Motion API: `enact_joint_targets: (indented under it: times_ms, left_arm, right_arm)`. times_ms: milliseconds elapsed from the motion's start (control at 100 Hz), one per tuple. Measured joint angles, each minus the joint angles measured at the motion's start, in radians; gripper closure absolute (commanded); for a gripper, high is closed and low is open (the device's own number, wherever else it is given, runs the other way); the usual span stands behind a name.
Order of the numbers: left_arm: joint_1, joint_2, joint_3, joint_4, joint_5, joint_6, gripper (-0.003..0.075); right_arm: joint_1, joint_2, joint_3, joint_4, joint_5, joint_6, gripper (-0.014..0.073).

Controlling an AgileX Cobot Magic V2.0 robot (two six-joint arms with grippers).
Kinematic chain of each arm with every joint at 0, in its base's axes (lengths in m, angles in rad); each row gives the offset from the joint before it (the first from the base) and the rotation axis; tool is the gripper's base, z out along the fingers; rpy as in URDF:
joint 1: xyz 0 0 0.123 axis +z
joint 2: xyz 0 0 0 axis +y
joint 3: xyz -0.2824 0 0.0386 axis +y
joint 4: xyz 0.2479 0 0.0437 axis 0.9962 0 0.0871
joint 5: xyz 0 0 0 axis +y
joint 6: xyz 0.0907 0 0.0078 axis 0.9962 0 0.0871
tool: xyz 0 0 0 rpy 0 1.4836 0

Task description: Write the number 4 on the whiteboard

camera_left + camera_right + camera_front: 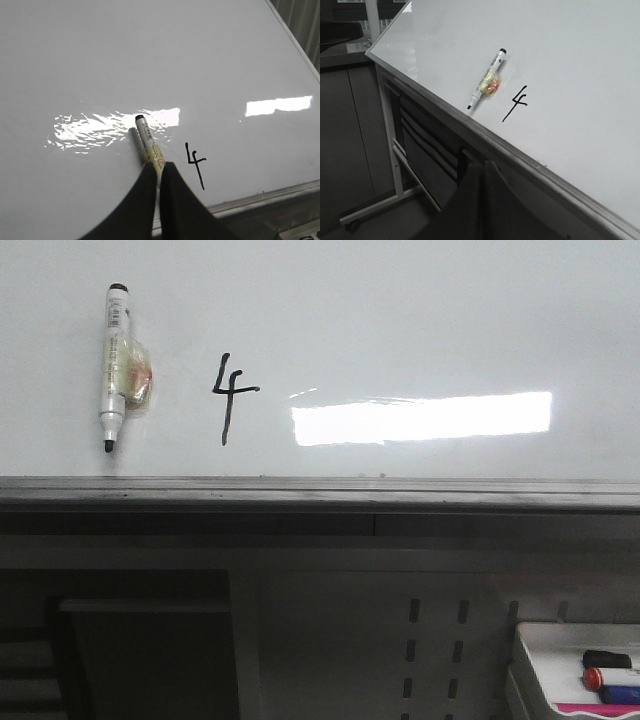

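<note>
The whiteboard (400,320) carries a capless marker pen (117,365) lying flat, tip toward the grey ledge (320,492); the number 4 (231,395) is written just beside it

The board (400,320) is glossy white with a bright white rectangular glare, and its ledge (320,492) is grey. The 4 (230,395) is thin black strokes, just beside the pen (115,365). The pen is white with a black cap end and black tip; yellowish clear tape with a reddish patch wraps its middle. The left gripper (159,172) has black fingers. In the white tray (530,655) lie red, blue and black pens.
</note>
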Motion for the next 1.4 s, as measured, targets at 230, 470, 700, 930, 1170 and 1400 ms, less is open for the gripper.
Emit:
enact_joint_targets:
  times_ms: [230, 470, 700, 930, 1170, 1400]
  left_arm:
    - [0.000, 0.000, 0.011, 0.000, 0.000, 0.000, 0.0741]
    - [0.125, 0.000, 0.069, 0.002, 0.004, 0.024, 0.0741]
    - [0.323, 0.000, 0.147, -0.049, 0.004, 0.091, 0.0741]
    - [0.396, 0.000, 0.177, -0.087, 0.072, 0.096, 0.0741]
    - [0.439, 0.000, 0.177, -0.103, 0.179, 0.098, 0.0741]
    - [0.442, 0.000, 0.177, -0.104, 0.181, 0.098, 0.0741]
  right_arm:
    - [0.000, 0.000, 0.000, -0.002, 0.000, 0.000, 0.0659]
    - [0.000, 0.000, 0.000, -0.002, 0.000, 0.000, 0.0659]
    - [0.000, 0.000, 0.000, -0.002, 0.000, 0.000, 0.0659]
    - [0.000, 0.000, 0.000, -0.002, 0.000, 0.000, 0.0659]
    - [0.000, 0.000, 0.000, -0.002, 0.000, 0.001, 0.0659]
    - [0.000, 0.000, 0.000, -0.002, 0.000, 0.001, 0.0659]
